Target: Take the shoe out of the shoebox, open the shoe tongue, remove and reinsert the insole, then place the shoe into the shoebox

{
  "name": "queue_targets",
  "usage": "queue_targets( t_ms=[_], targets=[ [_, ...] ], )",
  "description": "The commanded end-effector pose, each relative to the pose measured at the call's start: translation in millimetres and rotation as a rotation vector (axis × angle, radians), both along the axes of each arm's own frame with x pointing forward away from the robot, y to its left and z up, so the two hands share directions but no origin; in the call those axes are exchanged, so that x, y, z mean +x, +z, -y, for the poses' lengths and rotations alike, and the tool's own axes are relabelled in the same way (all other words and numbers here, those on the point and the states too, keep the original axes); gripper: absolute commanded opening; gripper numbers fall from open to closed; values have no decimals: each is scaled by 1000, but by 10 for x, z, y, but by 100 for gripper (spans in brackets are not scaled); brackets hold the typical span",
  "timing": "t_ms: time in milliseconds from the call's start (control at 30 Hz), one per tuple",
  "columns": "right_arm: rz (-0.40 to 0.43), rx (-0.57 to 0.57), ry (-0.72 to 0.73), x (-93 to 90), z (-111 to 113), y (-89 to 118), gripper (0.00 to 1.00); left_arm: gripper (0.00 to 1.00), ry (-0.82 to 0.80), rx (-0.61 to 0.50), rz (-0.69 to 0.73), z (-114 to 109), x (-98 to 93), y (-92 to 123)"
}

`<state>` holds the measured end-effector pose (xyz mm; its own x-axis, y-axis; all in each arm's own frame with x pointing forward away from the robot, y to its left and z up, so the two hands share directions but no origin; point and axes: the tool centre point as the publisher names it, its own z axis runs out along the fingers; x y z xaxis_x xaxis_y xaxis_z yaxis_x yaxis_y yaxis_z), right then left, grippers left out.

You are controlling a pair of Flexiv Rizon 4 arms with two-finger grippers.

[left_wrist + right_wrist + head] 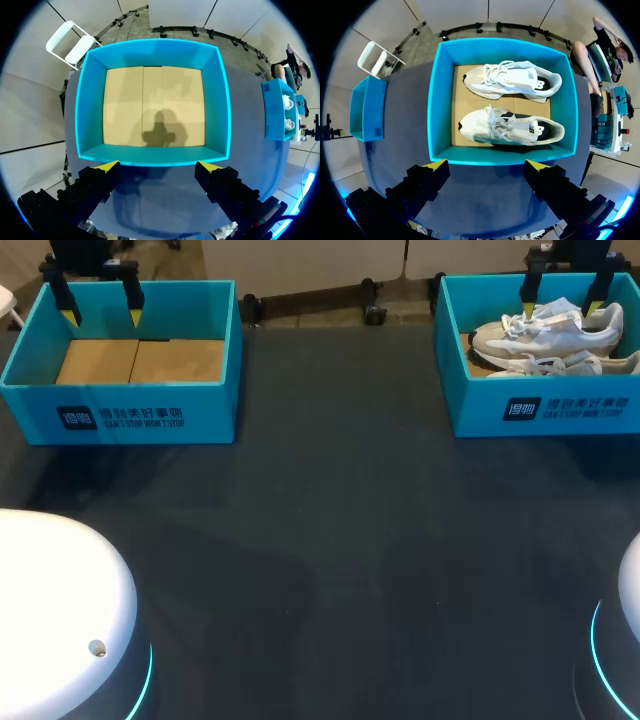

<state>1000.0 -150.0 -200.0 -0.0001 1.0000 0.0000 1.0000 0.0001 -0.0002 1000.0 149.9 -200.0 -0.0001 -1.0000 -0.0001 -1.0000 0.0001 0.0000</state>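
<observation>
Two white sneakers stand on their soles in the right blue shoebox (545, 405), one (512, 80) at the far side and one (510, 127) nearer my right gripper. They also show in the head view as pale shoes (545, 335). My right gripper (486, 165) hangs open above that box's near wall (500, 156), holding nothing; in the head view it (560, 308) is over the shoes. My left gripper (101, 315) hangs open over the left blue shoebox (120, 410). That box (150, 156) holds only its cardboard floor, and the left gripper (157, 167) is empty.
The two boxes stand at the table's far left and far right corners. Dark tabletop (330, 540) stretches between and in front of them. The white arm bases (50, 610) sit at the near corners.
</observation>
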Motion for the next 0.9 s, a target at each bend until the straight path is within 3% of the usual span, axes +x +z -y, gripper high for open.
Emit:
queue_targets(
  t_ms=[33,700,900],
  targets=[
    [0,0,0,0,0,0,100,100,0,0,0,0,0,0],
    [0,0,0,0,0,0,100,100,0,0,0,0,0,0],
    [32,-28,-33,133,359,-50,100,100,0,0,0,0,0,0]
  ],
)
